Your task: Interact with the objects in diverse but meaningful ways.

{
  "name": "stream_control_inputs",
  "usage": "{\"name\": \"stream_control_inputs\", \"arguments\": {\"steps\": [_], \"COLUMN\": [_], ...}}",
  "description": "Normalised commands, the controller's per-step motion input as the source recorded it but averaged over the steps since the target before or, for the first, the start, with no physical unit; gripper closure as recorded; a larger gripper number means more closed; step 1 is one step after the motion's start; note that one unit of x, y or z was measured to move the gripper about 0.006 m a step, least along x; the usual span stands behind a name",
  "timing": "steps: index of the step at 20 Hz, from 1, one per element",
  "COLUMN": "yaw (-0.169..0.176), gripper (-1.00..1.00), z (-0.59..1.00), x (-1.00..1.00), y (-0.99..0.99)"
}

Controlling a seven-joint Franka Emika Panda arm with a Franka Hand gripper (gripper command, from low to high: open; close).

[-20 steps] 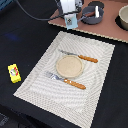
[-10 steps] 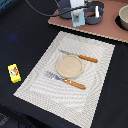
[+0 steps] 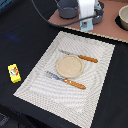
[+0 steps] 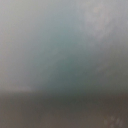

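- Since a second ago my arm has slid toward the exterior view's right along the far edge, and my white wrist housing point(image 3: 86, 11) now stands over the grey pan point(image 3: 67, 9) area at the top of the frame; everything on the mat has stayed put.
- Nearest the camera, the black table point(image 3: 107, 110) lies open along the front edge and down the exterior view's right side.
- The yellow packet with red mark point(image 3: 14, 73) lies alone on the black cloth at the exterior view's left, well apart from the striped placemat point(image 3: 95, 92).
- On the placemat the round wooden plate point(image 3: 69, 66) sits in the middle, bare on top, between the orange-handled fork point(image 3: 66, 80) on its near side and the orange-handled knife point(image 3: 80, 56) on its far side.
- Beyond the mat a brownish board point(image 3: 107, 27) carries the pan, and what is in the pan I cannot tell.
- At the far right edge a cream bowl point(image 3: 122, 17) shows a pale inside.
- My claw is hidden below the housing, so I cannot tell whether it is wide or narrow; the wrist view gives only a grey-green blur.
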Motion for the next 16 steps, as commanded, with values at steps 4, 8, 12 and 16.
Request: {"name": "stream_control_inputs", "arguments": {"steps": [4,8,12,16], "yaw": [0.002,0.023,0.027,0.004], "gripper": [1.0,1.0,1.0,-1.0], "z": [-0.43,-0.34,-0.3,-0.11], "x": [-0.13,-0.59,-0.51,-0.12], "y": [-0.18,-0.08,-0.05,0.11]}}
